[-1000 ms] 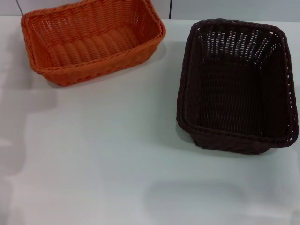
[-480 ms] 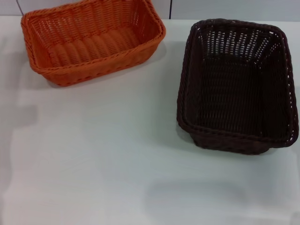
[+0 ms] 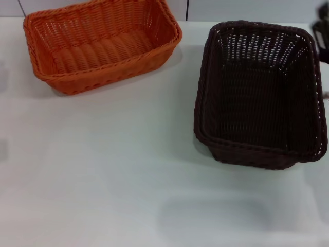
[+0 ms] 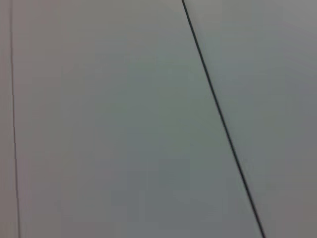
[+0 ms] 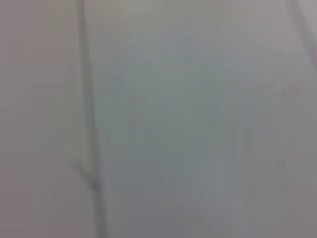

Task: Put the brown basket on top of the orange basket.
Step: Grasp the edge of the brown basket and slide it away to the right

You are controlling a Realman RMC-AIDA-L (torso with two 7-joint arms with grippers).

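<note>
A: Where did the two baskets sit at that moment?

B: The brown basket stood upright on the white table, on the robot's right. The orange basket was at the far left, well apart from it, also upright and holding nothing.

A: And the arms?

B: A dark part, likely the right gripper, showed at the right edge, just beyond the brown basket's far corner. I could not tell whether its fingers were open or closed. The left gripper was not in sight, and both wrist views showed only blank pale surface.

A: So which step?

B: The approach, I judged; nothing was grasped. Next called for taking the brown basket's braided rim, lifting it clear, carrying it left and lowering it squarely into the orange one.
</note>
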